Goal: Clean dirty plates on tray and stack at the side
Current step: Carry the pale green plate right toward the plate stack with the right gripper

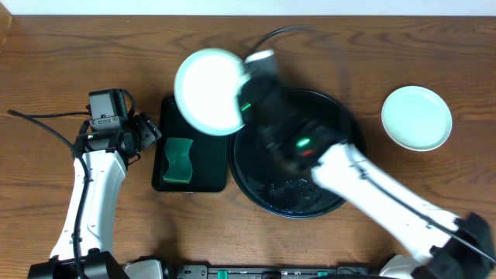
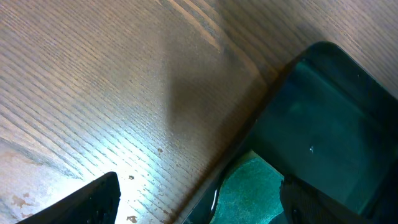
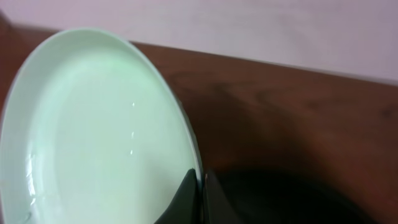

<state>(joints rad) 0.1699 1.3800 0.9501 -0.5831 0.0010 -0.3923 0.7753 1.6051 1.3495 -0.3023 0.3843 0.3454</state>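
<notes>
My right gripper point(image 1: 246, 97) is shut on the rim of a pale mint green plate point(image 1: 208, 91) and holds it in the air, over the back of the small sponge tray. In the right wrist view the plate point(image 3: 93, 137) fills the left side, with my fingers point(image 3: 200, 186) pinching its right edge. The large round black tray point(image 1: 310, 203) lies under my right arm and I see no plate on it. A second mint plate point(image 1: 416, 117) rests on the table at the right. My left gripper point(image 2: 199, 202) is open, low over the table beside the sponge.
A small rectangular black tray point(image 1: 213, 182) holds a green sponge point(image 1: 180, 159), also in the left wrist view point(image 2: 249, 193). Cables run over the table at the far left and at the back.
</notes>
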